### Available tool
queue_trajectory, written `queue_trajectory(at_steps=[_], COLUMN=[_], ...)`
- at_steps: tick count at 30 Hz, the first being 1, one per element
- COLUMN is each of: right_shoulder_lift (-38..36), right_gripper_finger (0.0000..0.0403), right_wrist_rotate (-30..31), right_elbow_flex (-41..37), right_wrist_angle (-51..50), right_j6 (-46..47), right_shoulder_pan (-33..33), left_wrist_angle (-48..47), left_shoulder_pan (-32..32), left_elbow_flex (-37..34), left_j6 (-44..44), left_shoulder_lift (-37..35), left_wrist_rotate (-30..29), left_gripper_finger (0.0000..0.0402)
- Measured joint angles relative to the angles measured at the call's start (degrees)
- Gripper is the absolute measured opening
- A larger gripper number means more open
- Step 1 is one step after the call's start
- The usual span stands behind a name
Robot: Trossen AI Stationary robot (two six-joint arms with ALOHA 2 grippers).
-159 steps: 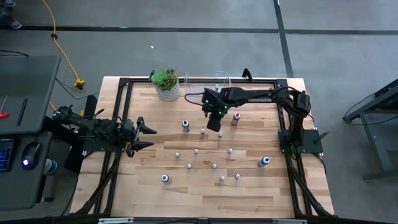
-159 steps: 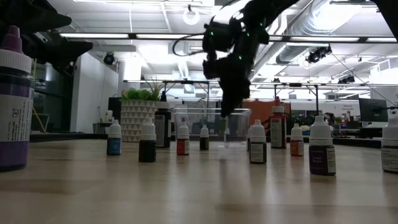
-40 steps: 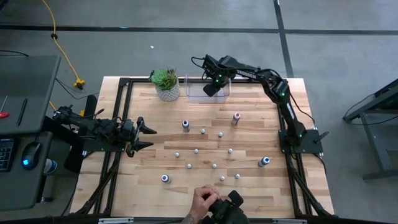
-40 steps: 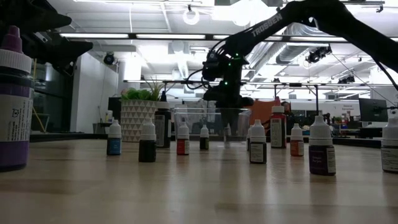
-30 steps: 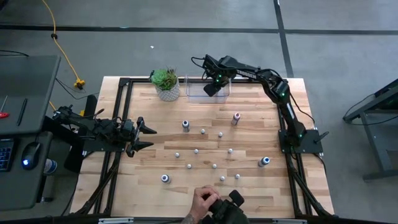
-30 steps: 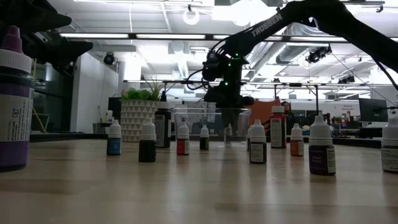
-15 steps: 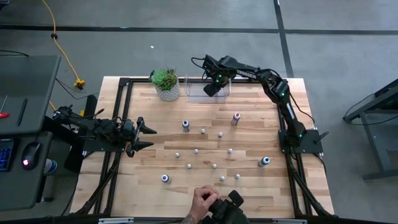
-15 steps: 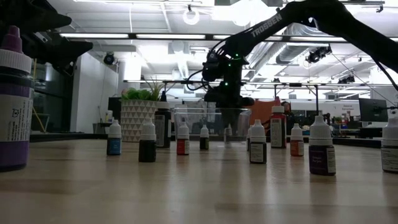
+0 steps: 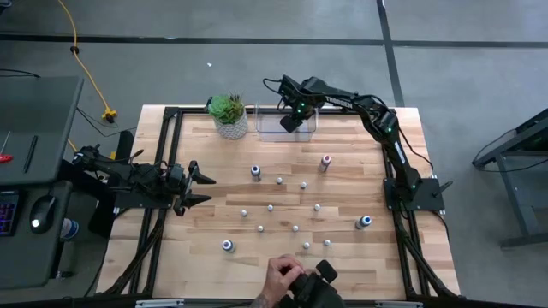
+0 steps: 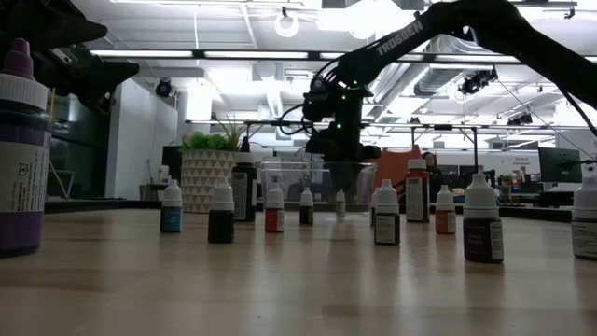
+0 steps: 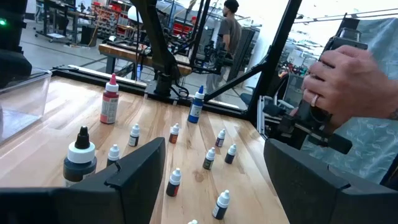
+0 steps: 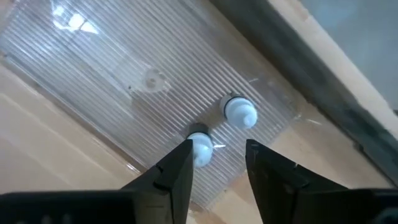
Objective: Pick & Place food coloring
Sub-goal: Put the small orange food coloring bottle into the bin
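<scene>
The right claw [image 9: 291,125] hangs over the clear bin [image 9: 267,126] at the tabletop's [image 9: 205,257] far edge, fingers parted, gripping nothing. Two food coloring bottles [image 12: 240,112] stand inside the bin; others dot the tabletop's middle. The left claw [image 9: 202,188] waits open at the left edge.

From above you look straight down on the whole surface [image 9: 282,184]. Your low camera sits at surface height, close to the bottles [image 10: 386,215], facing the room. The left wrist looks across the same bottles. The right wrist looks steeply down, close, into the bin [image 12: 118,74], which the top view also shows.
</scene>
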Motion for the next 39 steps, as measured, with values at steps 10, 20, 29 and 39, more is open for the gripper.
queue_trajectory(at_steps=[10,20,29,39], right_shoulder_lift=[-5.99,-15.53,-22.58,-27.51], right_gripper_finger=[0.0140,0.0140,0.0140,0.0140], right_wrist_rotate=[-3.17,-5.11,-7.89,-7.57], right_elbow_flex=[0.02,0.02,0.03,-1.91], right_wrist_angle=[0.10,-4.46,-16.81,-27.50], right_j6=[-0.60,-7.31,-13.63,-16.75], right_shoulder_pan=[0.02,4.19,12.46,20.15], left_wrist_angle=[0.00,0.00,0.00,0.02], left_shoulder_pan=[-0.02,-0.02,-0.01,-0.02], left_elbow_flex=[0.00,0.00,0.00,0.00], left_j6=[0.00,0.00,0.00,0.00], left_shoulder_lift=[0.00,0.00,0.00,0.02], left_wrist_rotate=[0.00,0.00,0.00,-0.02], left_gripper_finger=[0.0271,0.0271,0.0271,0.0271])
